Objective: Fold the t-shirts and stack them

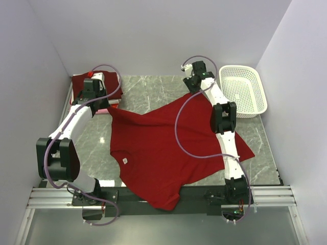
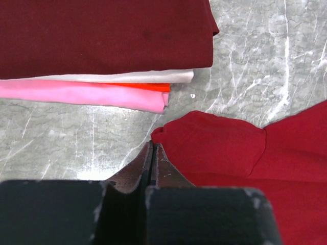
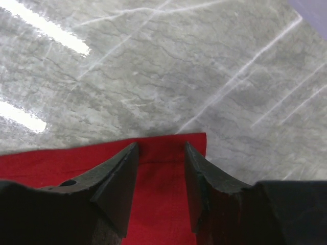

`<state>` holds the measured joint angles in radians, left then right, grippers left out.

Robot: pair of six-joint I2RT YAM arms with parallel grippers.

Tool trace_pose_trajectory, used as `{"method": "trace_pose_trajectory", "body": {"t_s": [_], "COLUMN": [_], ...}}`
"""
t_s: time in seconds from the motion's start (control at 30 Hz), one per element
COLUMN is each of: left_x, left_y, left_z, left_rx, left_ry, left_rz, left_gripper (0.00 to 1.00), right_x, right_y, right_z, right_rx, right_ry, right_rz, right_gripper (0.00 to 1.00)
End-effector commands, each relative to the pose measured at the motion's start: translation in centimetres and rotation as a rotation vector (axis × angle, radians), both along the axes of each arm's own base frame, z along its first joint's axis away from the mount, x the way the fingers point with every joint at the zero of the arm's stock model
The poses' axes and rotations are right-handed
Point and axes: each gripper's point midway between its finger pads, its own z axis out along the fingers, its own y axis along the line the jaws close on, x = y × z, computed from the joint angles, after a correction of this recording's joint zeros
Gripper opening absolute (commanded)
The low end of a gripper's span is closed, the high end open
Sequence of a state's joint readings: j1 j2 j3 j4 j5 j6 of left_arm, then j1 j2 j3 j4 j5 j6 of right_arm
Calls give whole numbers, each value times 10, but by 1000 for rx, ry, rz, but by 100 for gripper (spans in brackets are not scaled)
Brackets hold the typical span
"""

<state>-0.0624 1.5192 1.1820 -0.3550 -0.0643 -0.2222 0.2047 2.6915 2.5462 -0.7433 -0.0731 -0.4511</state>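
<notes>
A bright red t-shirt (image 1: 153,148) lies spread and turned on the marble table, its white neck label (image 1: 125,161) facing up. A folded stack (image 1: 80,84) sits at the back left: dark maroon (image 2: 102,35) on top, white (image 2: 127,77) and pink (image 2: 76,93) below. My left gripper (image 1: 106,104) (image 2: 152,144) is shut on the edge of the red sleeve (image 2: 219,143), holding it up off the table beside the stack. My right gripper (image 1: 192,90) (image 3: 161,145) is open, straddling the shirt's far hem corner (image 3: 158,194).
A white perforated basket (image 1: 242,89) stands at the back right. The red shirt's lower part hangs over the table's front edge (image 1: 163,199) between the arm bases. Walls close in the table on the left, back and right.
</notes>
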Motion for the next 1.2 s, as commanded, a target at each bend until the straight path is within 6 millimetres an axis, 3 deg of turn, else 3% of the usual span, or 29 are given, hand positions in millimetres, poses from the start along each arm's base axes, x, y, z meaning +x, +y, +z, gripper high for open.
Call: {"method": "trace_pose_trajectory", "body": {"t_s": [0.0, 0.33, 0.47, 0.6, 0.63, 0.7, 0.73, 0.83, 0.9, 1.0, 1.1, 1.17], "left_x": [1, 1, 1, 0, -1, -1, -1, -1, -1, -1, -2, -2], "left_y": [-2, -4, -4, -3, -3, -4, -4, -5, -6, -6, -6, -5], "left_z": [18, 18, 18, 20, 21, 22, 23, 22, 23, 25, 25, 26], "left_rx": [1, -4, -4, -2, -1, -3, -4, -8, -9, -13, -10, -6], "left_ry": [-64, -65, -65, -68, -73, -76, -77, -74, -77, -82, -82, -85], "left_rz": [-24, -34, -36, -36, -36, -39, -40, -46, -47, -49, -47, -45], "left_gripper": [0, 0, 0, 0, 0, 0, 0, 0, 0, 0, 0, 0], "right_x": [-12, -57, -68, -92, -103, -113, -123, -134, -134, -118, -87, -77], "right_y": [8, -1, 2, 8, 5, 6, 5, 7, 7, 8, 8, 6], "right_z": [-6, -17, -1, 2, -5, 3, -5, 11, 17, 36, 68, 69], "right_rx": [-93, -84, -23, 19, 20, 38, 46, 82, 99, 141, 187, 210], "right_ry": [24, 194, 215, 295, 337, 342, 370, 360, 350, 281, 186, 176], "right_rz": [64, 67, 71, 95, 93, 102, 106, 112, 103, 76, 44, 18], "right_gripper": [47, 33, 31, 27, 26, 27, 27, 28, 29, 33, 40, 44]}}
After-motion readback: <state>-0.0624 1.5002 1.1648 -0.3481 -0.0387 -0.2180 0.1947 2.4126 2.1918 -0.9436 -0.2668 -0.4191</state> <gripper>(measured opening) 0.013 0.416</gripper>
